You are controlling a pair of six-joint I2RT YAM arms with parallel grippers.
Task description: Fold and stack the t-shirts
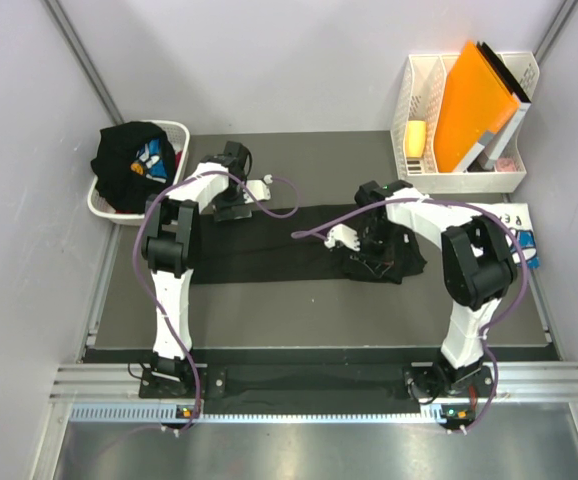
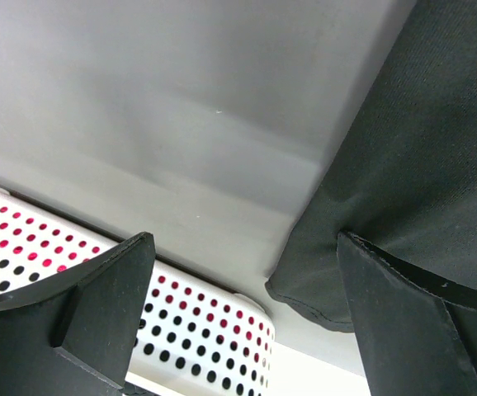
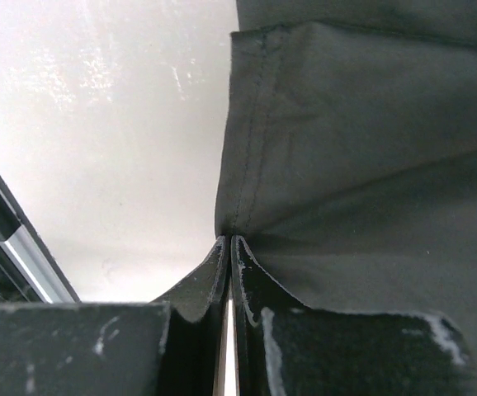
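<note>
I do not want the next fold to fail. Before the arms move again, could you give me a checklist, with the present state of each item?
1. Right gripper shut on the hem of the black t-shirt: ok.
2. Left gripper holding the same shirt: not ok. Its jaws stand wide open, and the shirt corner lies between them, not pinched.
3. Shirt lying flat: not ok. It is bunched up beside the right gripper.
4. White t-shirt neatly folded for stacking: cannot tell. It is mostly hidden in the top view.
5. Printed black t-shirt waiting in the basket: ok.
</note>
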